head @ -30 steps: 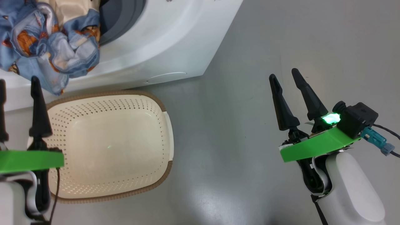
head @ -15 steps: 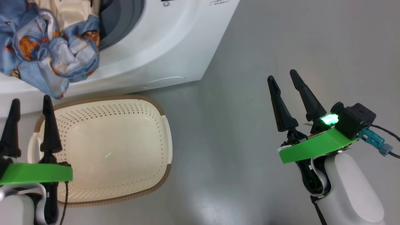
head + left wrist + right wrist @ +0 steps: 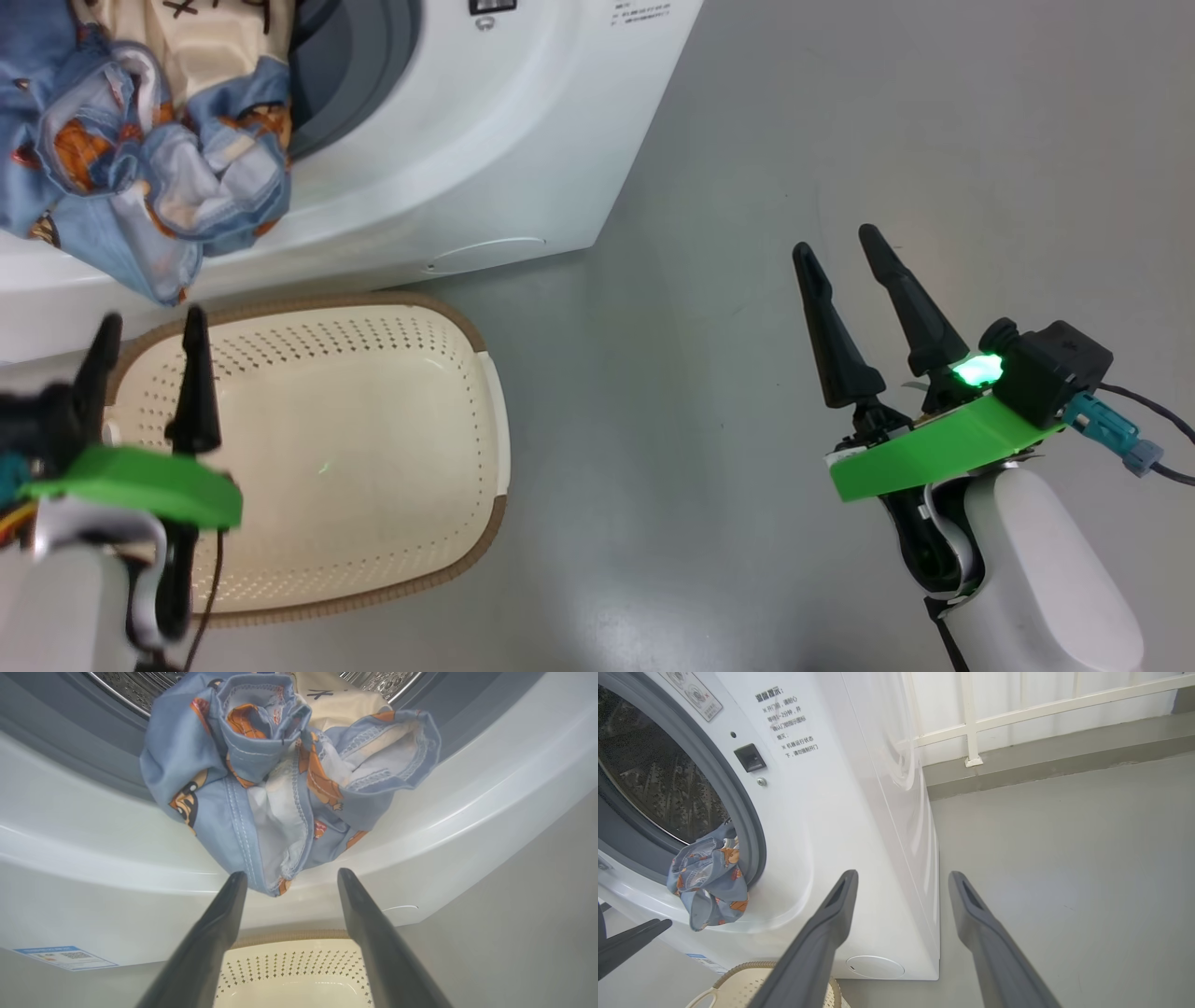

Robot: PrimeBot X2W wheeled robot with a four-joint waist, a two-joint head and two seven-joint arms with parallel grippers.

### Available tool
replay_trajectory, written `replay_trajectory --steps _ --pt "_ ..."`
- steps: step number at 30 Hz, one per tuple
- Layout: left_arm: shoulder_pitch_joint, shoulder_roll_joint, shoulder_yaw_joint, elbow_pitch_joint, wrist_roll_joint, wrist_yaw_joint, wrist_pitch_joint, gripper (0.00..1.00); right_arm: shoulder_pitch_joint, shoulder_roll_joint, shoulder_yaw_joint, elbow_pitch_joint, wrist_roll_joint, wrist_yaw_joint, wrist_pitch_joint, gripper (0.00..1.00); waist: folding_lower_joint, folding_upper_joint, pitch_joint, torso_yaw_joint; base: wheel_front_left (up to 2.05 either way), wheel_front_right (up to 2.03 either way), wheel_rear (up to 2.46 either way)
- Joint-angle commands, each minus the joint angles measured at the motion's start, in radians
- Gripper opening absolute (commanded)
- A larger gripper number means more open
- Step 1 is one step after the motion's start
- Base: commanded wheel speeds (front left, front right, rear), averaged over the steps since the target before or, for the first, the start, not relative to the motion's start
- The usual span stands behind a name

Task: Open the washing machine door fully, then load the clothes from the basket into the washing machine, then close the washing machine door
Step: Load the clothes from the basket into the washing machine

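Observation:
The washing machine [image 3: 485, 140] stands with its opening uncovered; its door is out of view. Light-blue bear-print clothes [image 3: 140, 168] and a cream garment [image 3: 210, 42] spill from the opening over the grey ring and white lip. Below them the cream basket [image 3: 485, 411] sits on the floor with nothing in it. My left gripper [image 3: 153, 317] is open above the basket's left end, just under the hanging clothes [image 3: 280, 765], not touching them. My right gripper [image 3: 835, 239] is open over bare floor to the right of the machine. The right wrist view shows the clothes [image 3: 707, 882] drooping out of the drum [image 3: 654, 788].
Grey floor [image 3: 840, 112] stretches to the right of the machine. In the right wrist view a white railing [image 3: 971, 723] and a low kerb run behind that floor. A blue label [image 3: 65, 957] is stuck low on the machine's front.
The head camera has tipped a little, sliding the scene down the picture. My left gripper has moved down a little over the basket. The right gripper stays open and still.

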Motion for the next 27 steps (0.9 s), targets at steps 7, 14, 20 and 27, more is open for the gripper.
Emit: replay_trajectory --steps 7,14,20,27 --pt "-0.188 0.034 -0.022 0.199 0.023 -0.018 -0.003 1.00 0.013 0.000 0.030 -0.025 0.010 0.002 -0.005 1.00 0.0000 0.0000 0.013 -0.017 0.00 0.00 0.00" --pt "-0.337 0.030 -0.054 0.420 0.031 -0.024 -0.017 1.00 0.008 0.009 0.031 -0.027 0.012 0.002 -0.005 1.00 0.0000 0.0000 0.025 -0.042 0.00 0.00 0.00" --pt "-0.448 0.030 -0.055 0.572 0.029 -0.017 -0.044 1.00 0.007 0.014 0.032 -0.027 0.011 0.002 -0.005 1.00 0.0000 0.0000 0.031 -0.054 0.00 0.00 0.00" --pt "-0.527 0.015 -0.042 0.696 0.006 -0.014 -0.078 0.47 0.006 0.017 0.028 -0.025 0.008 0.002 -0.005 1.00 0.0000 0.0000 0.028 -0.051 0.00 0.00 0.00"
